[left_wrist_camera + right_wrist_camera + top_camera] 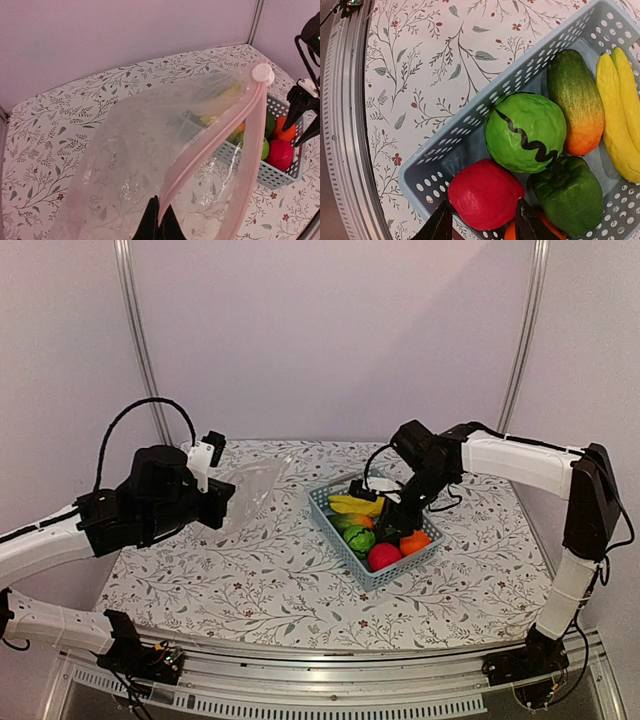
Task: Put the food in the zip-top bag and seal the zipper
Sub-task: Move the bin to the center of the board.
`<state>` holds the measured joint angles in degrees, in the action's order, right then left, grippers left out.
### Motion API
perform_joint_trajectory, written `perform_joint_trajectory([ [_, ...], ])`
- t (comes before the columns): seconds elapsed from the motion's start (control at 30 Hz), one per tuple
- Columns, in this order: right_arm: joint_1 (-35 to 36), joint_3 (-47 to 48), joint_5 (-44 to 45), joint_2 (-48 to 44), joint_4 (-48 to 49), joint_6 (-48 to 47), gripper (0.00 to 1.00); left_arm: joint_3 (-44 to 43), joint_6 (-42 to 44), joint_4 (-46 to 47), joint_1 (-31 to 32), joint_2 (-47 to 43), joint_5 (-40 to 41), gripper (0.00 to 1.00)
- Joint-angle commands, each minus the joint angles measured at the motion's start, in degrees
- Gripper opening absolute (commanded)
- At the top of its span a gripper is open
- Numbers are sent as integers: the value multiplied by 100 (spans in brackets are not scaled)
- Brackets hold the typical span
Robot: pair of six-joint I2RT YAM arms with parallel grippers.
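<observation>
The left pincer [159,223] is clamped shut on the zipper [200,155], pinching one pale pink strip low in the left wrist view. From there the strip runs up to a round pale end piece [262,73], where it meets the second strip, and the two spread apart so the mouth gapes. The zip-top bag [135,165] billows out clear and crinkled behind the strips, held on the left side of the tabletop [60,130], well apart from the basket [372,575]. Whether its lower part touches the tabletop I cannot tell. Over on the right, the right pincer [485,225] has its fingers partly open and hangs just above the near end of the light-blue basket, with the pink-red fruit [485,195] showing between the fingertips. From the top it looks clear of the fruit. All the food lies in the basket: the round green ball [525,132] is pressed against the pink-red fruit, the green pepper [572,197] is beside both, and a sliver of the orange [510,232] shows under the pepper. Farther along lie the green-orange mango [575,105] and then the yellow bananas [617,125].
</observation>
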<state>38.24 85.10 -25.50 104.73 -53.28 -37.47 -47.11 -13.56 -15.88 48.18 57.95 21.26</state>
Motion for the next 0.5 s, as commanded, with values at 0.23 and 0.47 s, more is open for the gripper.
perform_joint_trajectory([
  [0.23,-1004,14,1732,-183,1594,1089,52,-852,-516,-1575,-64,-389,-166,0],
  [0.47,-1429,166,1823,610,1757,1185,55,-748,-727,-1699,-63,-529,-243,0],
])
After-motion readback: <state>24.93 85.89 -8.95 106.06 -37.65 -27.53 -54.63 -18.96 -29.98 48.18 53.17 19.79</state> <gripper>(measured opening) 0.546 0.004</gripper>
